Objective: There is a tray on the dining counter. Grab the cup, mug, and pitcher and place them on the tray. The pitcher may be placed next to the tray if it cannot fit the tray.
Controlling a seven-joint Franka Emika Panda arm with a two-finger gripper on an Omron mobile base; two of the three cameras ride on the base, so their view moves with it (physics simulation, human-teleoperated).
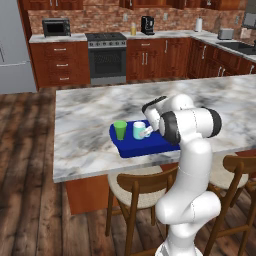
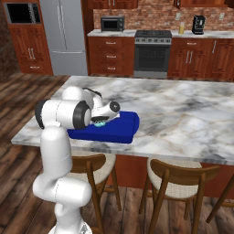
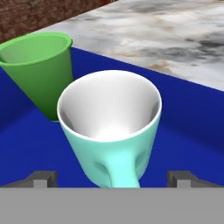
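Note:
On the marble dining counter [image 1: 85, 120] lies the blue tray [image 1: 150, 145] [image 2: 125, 128] [image 3: 188, 127]. The green cup [image 1: 120, 130] [image 3: 39, 65] stands upright on its left part. Right beside the cup stands the teal mug [image 1: 138, 130] [image 3: 109, 122] [image 2: 99, 122], its handle pointing at the hand. My gripper [image 1: 148, 131] [image 3: 112, 180] [image 2: 104, 119] is open just right of the mug, one fingertip on each side of the handle, and neither touches it. A yellowish cylinder that looks like the pitcher [image 1: 133, 29] [image 2: 182, 28] stands far off on the back worktop.
Wooden stools [image 1: 137, 192] [image 2: 178, 180] stand at the counter's near edge below the tray. A black coffee machine [image 1: 147, 25] sits beside the yellowish cylinder. A stove [image 1: 106, 57] and a toaster oven [image 1: 56, 27] line the back wall. Bare marble stretches right of the tray.

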